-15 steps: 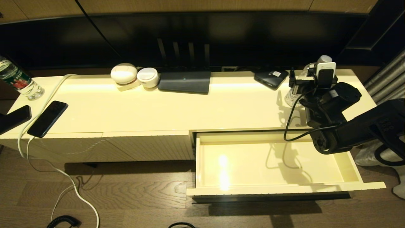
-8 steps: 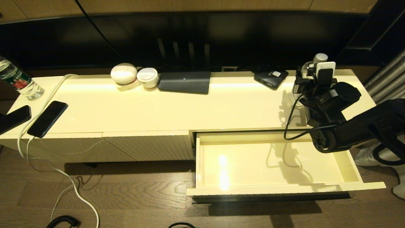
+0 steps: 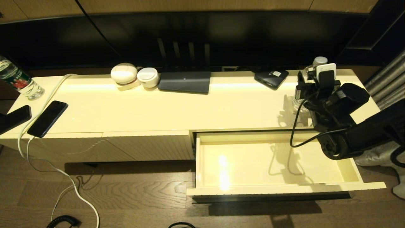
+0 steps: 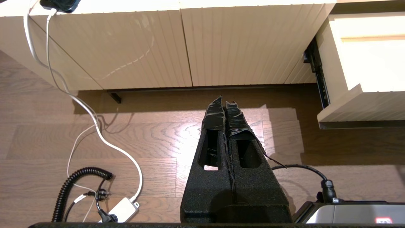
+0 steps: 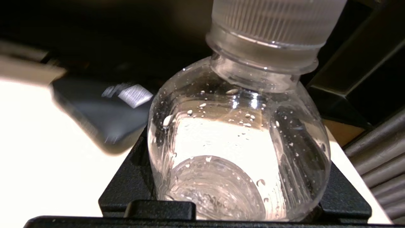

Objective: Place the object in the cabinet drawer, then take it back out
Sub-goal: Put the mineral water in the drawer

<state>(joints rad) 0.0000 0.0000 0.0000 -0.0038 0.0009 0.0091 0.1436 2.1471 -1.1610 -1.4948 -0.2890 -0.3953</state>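
Bottle (image 3: 319,62) in head view sits btwn right gripper (image 3: 305,83) fingers, above counter (image 3: 221,104), behind open drawer (image 3: 272,189). Left wrist view: left gripper (image 4: 225,106) fingers pressed together, parked over floor. Right wrist view: fingers (image 5: 126,186) pinch bottle (image 5: 240,152) body, prob. for carrying to drawer.

Two phones (image 3: 47,118), labelled bottle (image 3: 19,82), perhaps a router (image 3: 185,81) on cabinet top (image 3: 190,107).

Counted: two bottles, one clear (image 5: 237,142) and one labelled (image 3: 17,80); two phones (image 3: 47,118) (image 3: 14,117); two round white cases (image 3: 123,73) (image 3: 147,77); two flat dark devices (image 3: 185,82) (image 3: 271,78); one open drawer (image 3: 284,189); two grippers (image 4: 225,109) (image 5: 235,205); two white cables (image 3: 47,95).
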